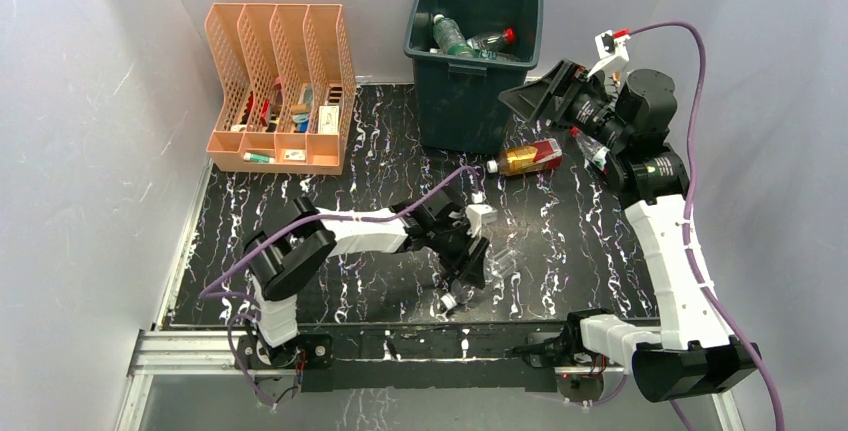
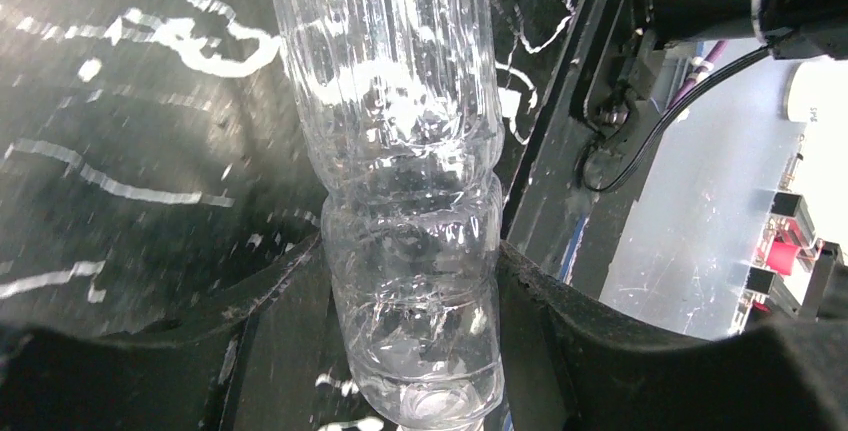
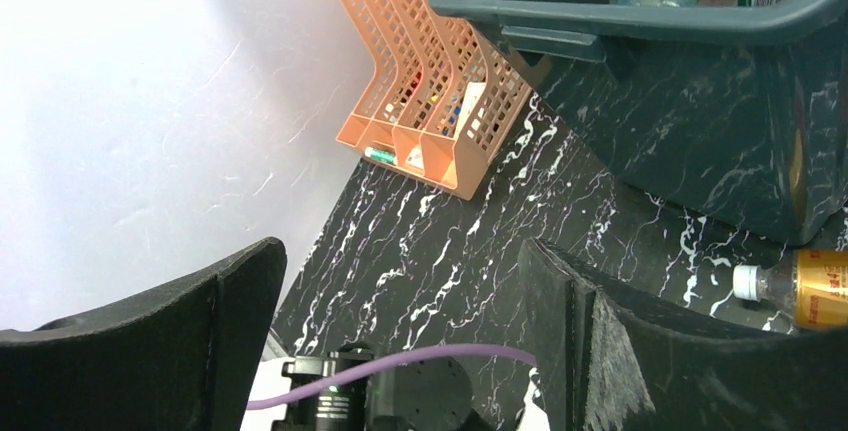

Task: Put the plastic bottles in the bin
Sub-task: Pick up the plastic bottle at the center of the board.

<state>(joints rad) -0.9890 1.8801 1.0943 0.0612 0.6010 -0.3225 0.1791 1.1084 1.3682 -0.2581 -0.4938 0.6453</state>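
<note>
Bottle (image 2: 410, 251), clear and slick, lies toward the near edge of the surface (image 1: 350, 191), pinched by the left hand (image 1: 468, 269); it could slip or crumple on the way to the bin (image 1: 465, 101). Right hand (image 1: 537, 94) gapes empty.

Dark green square bin (image 1: 470, 101), upright, rimmed top open, green-labelled bottle (image 1: 450, 36) and red-capped bottle (image 1: 497, 41) lying inside, amber bottle (image 1: 527, 157) with white cap, on its side just beside bin's base, clear ribbed bottle (image 2: 400, 151), clamped in left gripper (image 2: 410, 261)
</note>
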